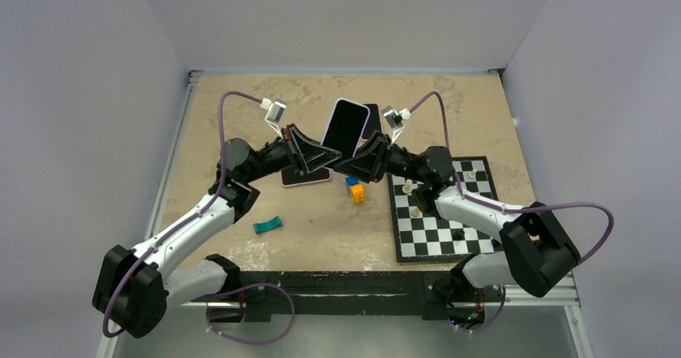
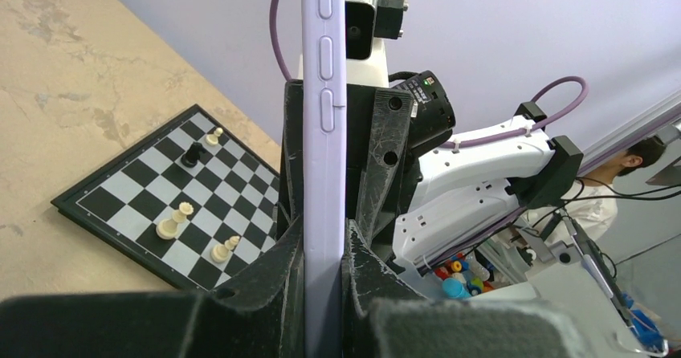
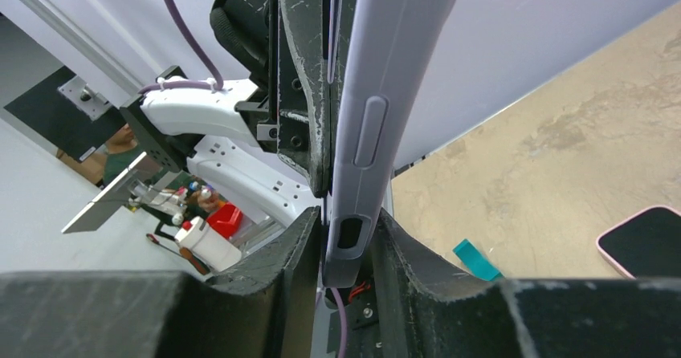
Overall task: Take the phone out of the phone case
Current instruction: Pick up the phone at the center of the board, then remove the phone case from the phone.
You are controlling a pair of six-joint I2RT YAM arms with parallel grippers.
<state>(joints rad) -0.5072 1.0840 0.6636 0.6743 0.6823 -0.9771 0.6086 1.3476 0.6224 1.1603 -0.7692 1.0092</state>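
A phone with a dark screen sits in a lavender case (image 1: pixel 346 127). My left gripper holds it upright above the middle of the table. My left gripper (image 1: pixel 324 160) is shut on the case's lower left edge. My right gripper (image 1: pixel 348 164) is closing on its lower right edge. In the left wrist view the case's side (image 2: pixel 324 133), with its buttons, runs straight up between my left gripper's (image 2: pixel 324 250) jaws. In the right wrist view the case's bottom corner (image 3: pixel 365 133), with a cut-out port, sits between my right gripper's (image 3: pixel 347 242) jaws.
A second phone with a pink rim (image 1: pixel 305 177) lies flat on the table under the left gripper; it also shows in the right wrist view (image 3: pixel 642 242). A chessboard (image 1: pixel 482 188) with several pieces lies at the right. Yellow and blue blocks (image 1: pixel 356 191) and a teal piece (image 1: pixel 267 225) lie nearby.
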